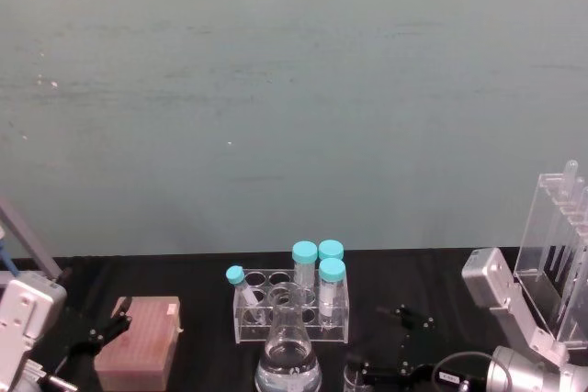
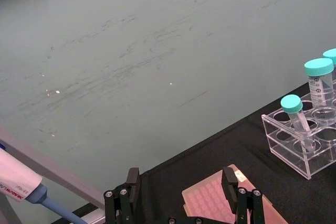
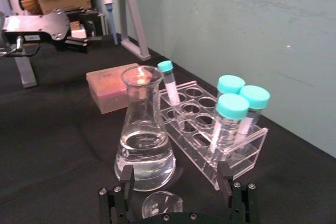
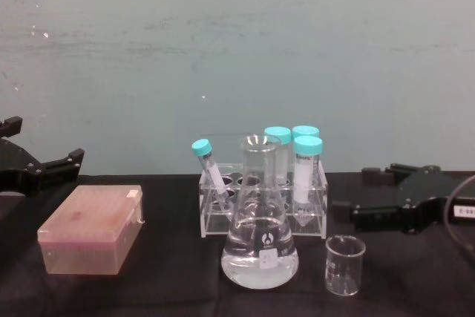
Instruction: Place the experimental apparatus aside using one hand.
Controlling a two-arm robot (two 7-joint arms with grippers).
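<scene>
Beaker just right of conical flask, both near the worktop's front edge. Right hand right of flask, fingers spread wide, holding nothing. Left hand far left of flask, also spread, empty. Tube rack directly behind flask, pink tip box to the flask's left. Tall acrylic stand far right of flask.

The clear conical glass flask holds colourless liquid. The round plastic screw caps are teal. The rectangular plastic tip box is translucent pink. The tabletop is plain black. The rear wall is pale green.
</scene>
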